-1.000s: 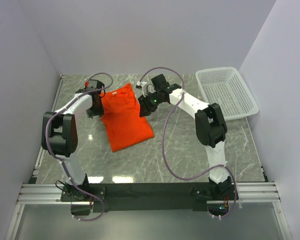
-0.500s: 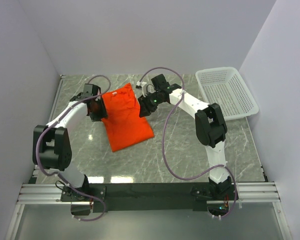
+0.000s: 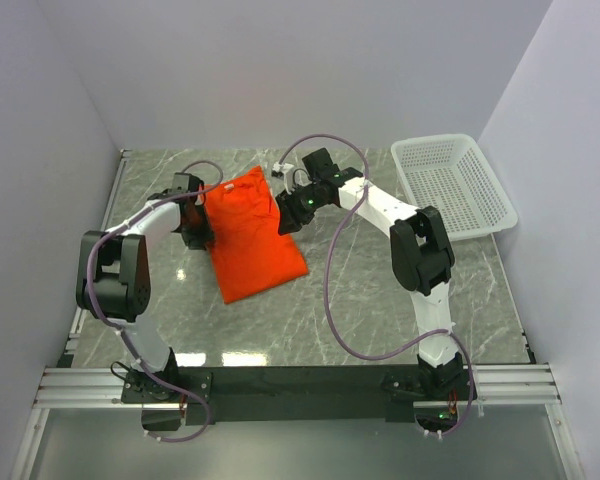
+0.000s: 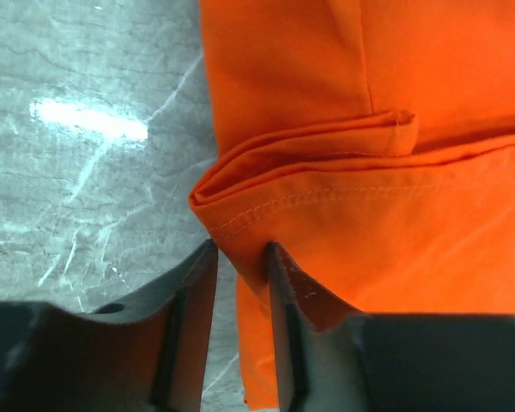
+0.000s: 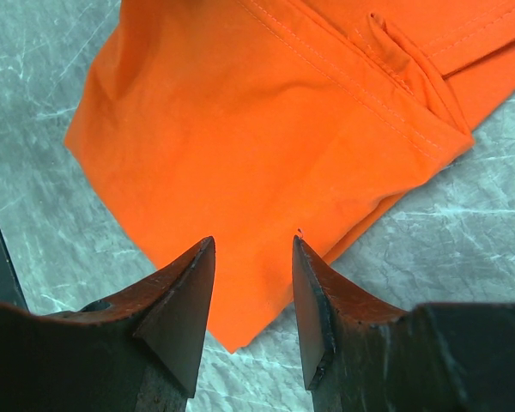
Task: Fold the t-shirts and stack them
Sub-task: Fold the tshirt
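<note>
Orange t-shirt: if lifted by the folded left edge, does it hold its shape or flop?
Probably flops: the t-shirt is thin cloth, its layers curling loosely at the fold. Likely light, so a small pinch should lift it. Pushed, it may slide rather than bunch, since the table looks glossy.

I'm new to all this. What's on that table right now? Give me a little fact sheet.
Cloth: one orange-red t-shirt, folded, flat on the marble table
Left claw: at the shirt's left edge, jaws narrowly apart at the folded hem
Right claw: above the shirt's right edge, jaws apart, holding nothing
Basket: white mesh basket, far right, empty
</note>
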`<control>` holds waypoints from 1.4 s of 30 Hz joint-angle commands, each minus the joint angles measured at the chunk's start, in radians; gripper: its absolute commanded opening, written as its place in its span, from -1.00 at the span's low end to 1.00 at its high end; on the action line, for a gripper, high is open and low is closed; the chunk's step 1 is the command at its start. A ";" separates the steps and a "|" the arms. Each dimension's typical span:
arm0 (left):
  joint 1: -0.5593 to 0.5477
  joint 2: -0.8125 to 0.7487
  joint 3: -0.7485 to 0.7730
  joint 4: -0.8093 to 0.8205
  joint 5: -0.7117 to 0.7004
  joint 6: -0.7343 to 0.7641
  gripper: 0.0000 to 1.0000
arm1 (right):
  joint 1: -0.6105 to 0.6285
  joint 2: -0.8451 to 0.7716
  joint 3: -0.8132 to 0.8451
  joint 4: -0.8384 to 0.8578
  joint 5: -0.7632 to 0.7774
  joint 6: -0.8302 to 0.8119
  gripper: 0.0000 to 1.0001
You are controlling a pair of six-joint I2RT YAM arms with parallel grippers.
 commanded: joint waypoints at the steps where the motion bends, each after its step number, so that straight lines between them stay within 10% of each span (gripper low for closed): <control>1: 0.015 -0.002 0.028 0.042 -0.041 0.010 -0.40 | 0.001 -0.044 -0.001 0.009 -0.015 -0.008 -0.04; 17: 0.018 0.066 0.090 0.082 -0.111 0.154 -0.56 | 0.003 -0.033 -0.003 0.003 -0.013 -0.018 -0.06; 21: 0.018 0.039 0.072 0.082 -0.129 0.142 -0.29 | 0.004 -0.029 0.028 -0.063 0.004 -0.094 -0.05; 31: 0.016 -0.451 -0.179 0.183 0.130 0.105 0.22 | 0.003 -0.278 -0.352 -0.177 -0.013 -0.968 0.28; 35: -0.019 -0.665 -0.301 0.310 0.230 0.220 0.36 | 0.004 -0.377 -0.471 -0.138 -0.050 -1.176 0.34; 42: -0.172 -0.894 -0.578 0.472 0.297 0.845 0.51 | -0.026 -0.409 -0.426 -0.197 -0.084 -1.193 0.35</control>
